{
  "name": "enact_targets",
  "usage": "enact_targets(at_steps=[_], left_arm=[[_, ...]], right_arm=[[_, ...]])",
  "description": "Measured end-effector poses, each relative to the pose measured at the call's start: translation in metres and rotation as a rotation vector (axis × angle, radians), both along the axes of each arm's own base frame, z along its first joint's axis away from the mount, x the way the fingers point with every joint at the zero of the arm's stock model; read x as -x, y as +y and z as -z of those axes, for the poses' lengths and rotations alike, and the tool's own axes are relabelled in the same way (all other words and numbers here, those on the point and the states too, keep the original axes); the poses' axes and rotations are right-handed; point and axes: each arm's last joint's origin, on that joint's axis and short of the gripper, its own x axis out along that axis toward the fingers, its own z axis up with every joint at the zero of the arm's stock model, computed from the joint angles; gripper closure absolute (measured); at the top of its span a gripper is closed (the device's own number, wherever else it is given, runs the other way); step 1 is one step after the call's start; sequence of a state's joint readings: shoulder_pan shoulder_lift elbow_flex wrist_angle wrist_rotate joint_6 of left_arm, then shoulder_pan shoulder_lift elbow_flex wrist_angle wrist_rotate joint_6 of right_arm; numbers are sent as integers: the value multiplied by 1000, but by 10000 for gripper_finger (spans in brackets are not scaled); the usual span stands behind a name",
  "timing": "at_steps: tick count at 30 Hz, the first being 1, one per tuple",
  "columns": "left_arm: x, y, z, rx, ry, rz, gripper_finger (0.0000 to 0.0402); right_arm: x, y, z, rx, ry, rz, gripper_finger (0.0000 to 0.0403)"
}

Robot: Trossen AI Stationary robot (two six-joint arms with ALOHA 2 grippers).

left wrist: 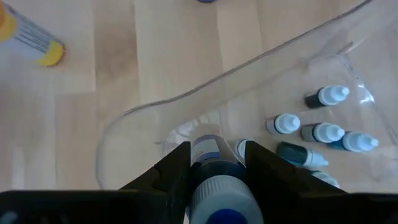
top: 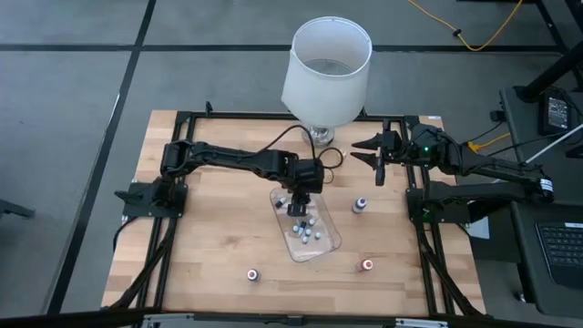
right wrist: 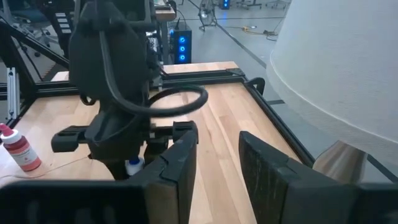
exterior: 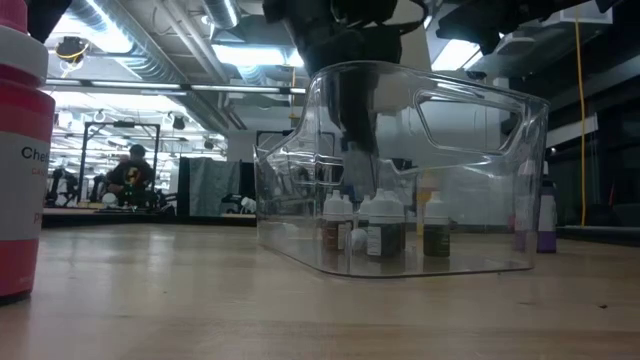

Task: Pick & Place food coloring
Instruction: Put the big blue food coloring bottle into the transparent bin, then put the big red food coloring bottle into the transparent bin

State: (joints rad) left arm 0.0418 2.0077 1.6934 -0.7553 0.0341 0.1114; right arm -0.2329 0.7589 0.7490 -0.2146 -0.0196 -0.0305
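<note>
Left jaws (left wrist: 216, 163) grip a blue-capped bottle (left wrist: 214, 186) over the tray (top: 330, 239), seen only by wrist view; right jaws (right wrist: 217, 158) stand apart, empty.

— What do the arms look like?
— Both are matte black, built of boxy jointed links. The left arm (top: 239, 160) carries a black cable looping off its wrist, centre frame.
— And the right arm (top: 474, 164)?
— A small green light glows on it, upper right.
— The fingers?
— Flat, dark, angular plates (right wrist: 181, 163).
</note>
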Motion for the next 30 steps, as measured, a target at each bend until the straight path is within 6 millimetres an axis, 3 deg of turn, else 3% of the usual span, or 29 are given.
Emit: enact_targets(at_steps=[12,20,30], left_arm=[[1,0,15,0,1,2,271],[1,0,15,-2,2,-15,219],[0,3,15,-49,-11,-52,216]], right_arm=[[0,0,0,3,1,0,280],[0,0,0,7,2,-2,280],[1,0,3,-2,35,-10,280]])
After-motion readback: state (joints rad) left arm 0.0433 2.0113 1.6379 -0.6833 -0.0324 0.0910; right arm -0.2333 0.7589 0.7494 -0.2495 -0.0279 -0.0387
